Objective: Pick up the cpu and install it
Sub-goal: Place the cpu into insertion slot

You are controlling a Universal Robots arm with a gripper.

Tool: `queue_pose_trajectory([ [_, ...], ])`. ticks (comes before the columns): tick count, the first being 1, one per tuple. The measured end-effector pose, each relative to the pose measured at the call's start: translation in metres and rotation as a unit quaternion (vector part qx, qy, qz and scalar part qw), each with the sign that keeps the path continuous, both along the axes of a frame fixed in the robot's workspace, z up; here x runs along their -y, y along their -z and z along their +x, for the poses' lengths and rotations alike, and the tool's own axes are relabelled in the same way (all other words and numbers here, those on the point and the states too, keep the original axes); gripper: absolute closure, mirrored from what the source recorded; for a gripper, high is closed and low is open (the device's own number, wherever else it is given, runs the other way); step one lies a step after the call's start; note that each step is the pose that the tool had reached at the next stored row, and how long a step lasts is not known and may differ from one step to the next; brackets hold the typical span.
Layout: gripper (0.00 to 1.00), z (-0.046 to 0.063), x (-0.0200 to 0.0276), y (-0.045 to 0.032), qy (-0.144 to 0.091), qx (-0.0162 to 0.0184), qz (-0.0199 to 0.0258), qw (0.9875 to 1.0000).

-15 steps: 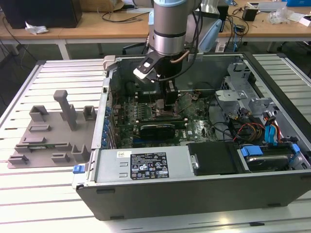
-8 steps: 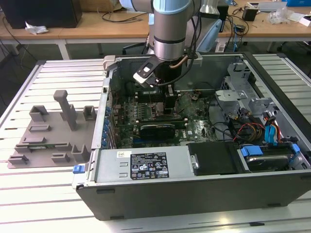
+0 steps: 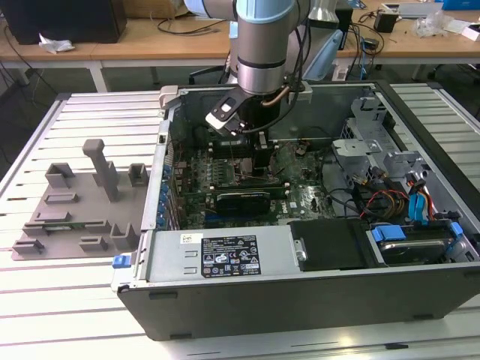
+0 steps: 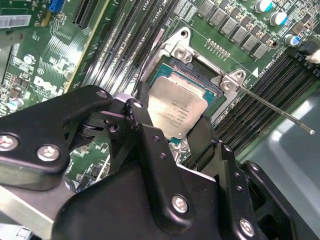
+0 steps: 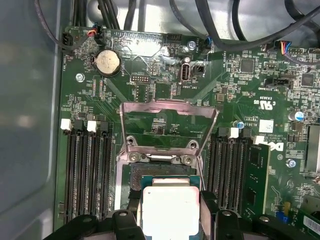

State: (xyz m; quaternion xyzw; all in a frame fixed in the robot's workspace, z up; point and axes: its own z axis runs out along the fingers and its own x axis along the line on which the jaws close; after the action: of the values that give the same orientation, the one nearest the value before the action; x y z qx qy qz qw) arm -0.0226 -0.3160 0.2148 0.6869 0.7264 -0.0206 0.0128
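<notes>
Over the socket [image 4: 200,74], your gripper [image 4: 172,127] clamped the cpu [image 4: 176,111] between its fingers: pickup done, seating seemingly not. In the exterior view, the grey tray [image 3: 79,212] sat at the case's [image 3: 300,300] nine o'clock.

Pale slatted aluminium worktop [image 3: 67,315] spans lower part of exterior view. Beyond worktop's far edge: long light wooden desk [image 3: 135,46] on white leg [image 3: 97,75], dark grey floor [image 3: 30,97] below. On that desk: black box [image 3: 67,19], crumpled white scrap [image 3: 56,45], loose black cables [image 3: 184,28]. Second light wooden desk [image 3: 427,41] beyond worktop's far edge toward exterior view's right, cluttered with small items. Light bright, even; soft sheen on worktop slats.
</notes>
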Motion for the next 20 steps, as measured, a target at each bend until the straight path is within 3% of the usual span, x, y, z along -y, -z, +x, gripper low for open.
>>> queue_pose_trajectory([
  [7,0.45,0.000,-0.0023,0.0102,0.017,0.0000,0.0039,0.9998],
  [13,0.45,0.000,-0.0024,0.0159,0.030,-0.0001,0.0146,0.9994],
  [20,0.45,0.001,-0.0023,0.0169,0.032,-0.0003,0.0158,0.9994],
])
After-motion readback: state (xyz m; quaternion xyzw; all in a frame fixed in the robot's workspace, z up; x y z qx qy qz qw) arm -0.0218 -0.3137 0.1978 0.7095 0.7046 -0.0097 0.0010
